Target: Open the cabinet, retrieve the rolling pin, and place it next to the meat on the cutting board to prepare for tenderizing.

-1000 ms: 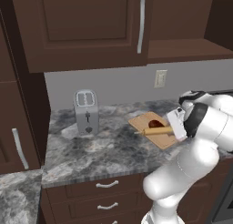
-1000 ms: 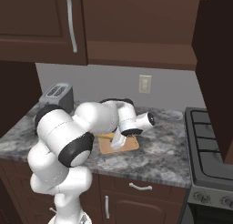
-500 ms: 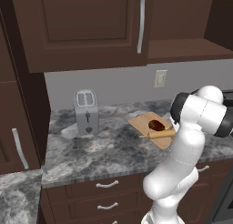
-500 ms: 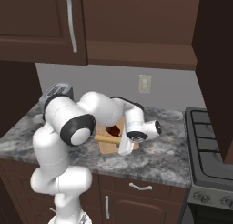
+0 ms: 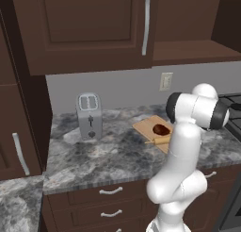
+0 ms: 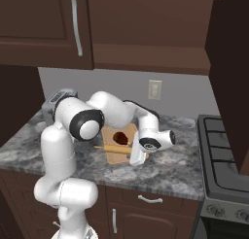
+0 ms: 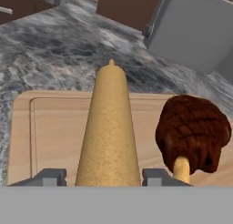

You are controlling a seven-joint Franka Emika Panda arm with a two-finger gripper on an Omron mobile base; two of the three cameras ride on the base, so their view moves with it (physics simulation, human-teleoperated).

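- I see the cabinet on the wall above the surface; its left door is shut but its right side stands open, and the long silver handle stands upright near the door's right edge in the left base view.
- The grey speckled surface carries a toaster towards its left and the cutting board further right; a stove adjoins the surface at the right of the right base view.
- The cutting board lies flat on the surface, and both the rolling pin and the meat rest on it.
- The rolling pin lies across the board, just beside the meat; I cannot tell whether the two touch. In the right base view the pin sits at the board's near side, with the meat behind it.
- The hand is low at the board's edge, one dark tip on either side of the pin's near end. I cannot tell whether the tips press on the pin or stand just clear of it.
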